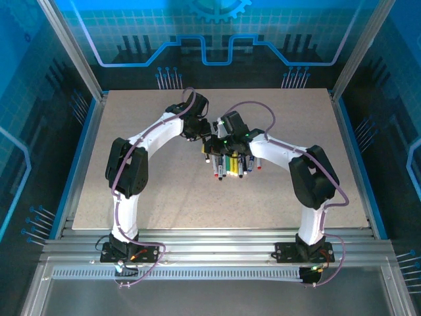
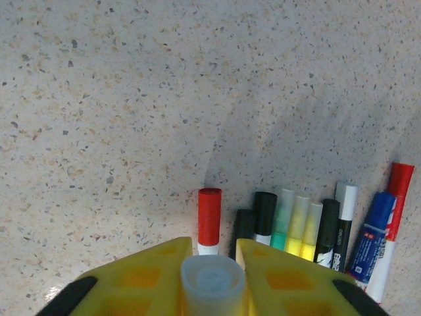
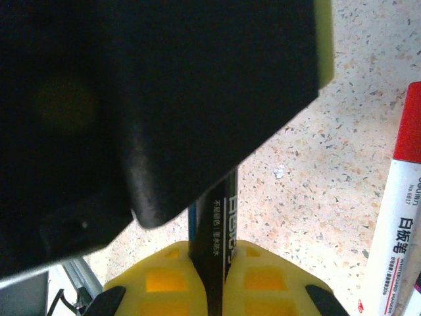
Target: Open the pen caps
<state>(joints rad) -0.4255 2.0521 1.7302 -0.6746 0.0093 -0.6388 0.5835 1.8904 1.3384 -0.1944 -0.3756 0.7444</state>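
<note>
**Both arms meeting over the middle of the tabletop [image 1: 131,138].** The pens [image 1: 229,166] lie side by side there in a short row. Right gripper [image 3: 211,245]: yellow fingers closed on a black pen [image 3: 222,217] (white lettering along its barrel). Left gripper [image 2: 212,245]: fingers narrowly parted, with a pale grey cap [image 2: 212,282] seen end-on between them; whether they pinch it cannot be told. Just beyond, a red cap [image 2: 209,216] stands at the row's left end.
</note>
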